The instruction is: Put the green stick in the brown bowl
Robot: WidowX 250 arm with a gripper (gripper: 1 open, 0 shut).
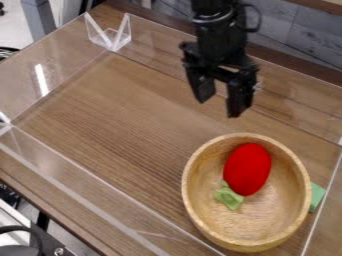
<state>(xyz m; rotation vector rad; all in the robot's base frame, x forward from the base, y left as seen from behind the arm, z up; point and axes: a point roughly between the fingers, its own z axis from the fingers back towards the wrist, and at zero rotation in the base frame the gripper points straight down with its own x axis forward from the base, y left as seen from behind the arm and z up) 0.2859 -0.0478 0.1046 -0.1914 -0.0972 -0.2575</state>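
Note:
The brown bowl of light tan wood sits at the lower right of the wooden table. Inside it lies a red toy with a small green leafy top near its left inner wall. My black gripper hangs above the table, up and to the left of the bowl, pointing down. Its two fingers stand apart with nothing between them.
A clear acrylic wall rings the table, with a clear corner bracket at the back left. Another green piece shows just outside the bowl's right rim.

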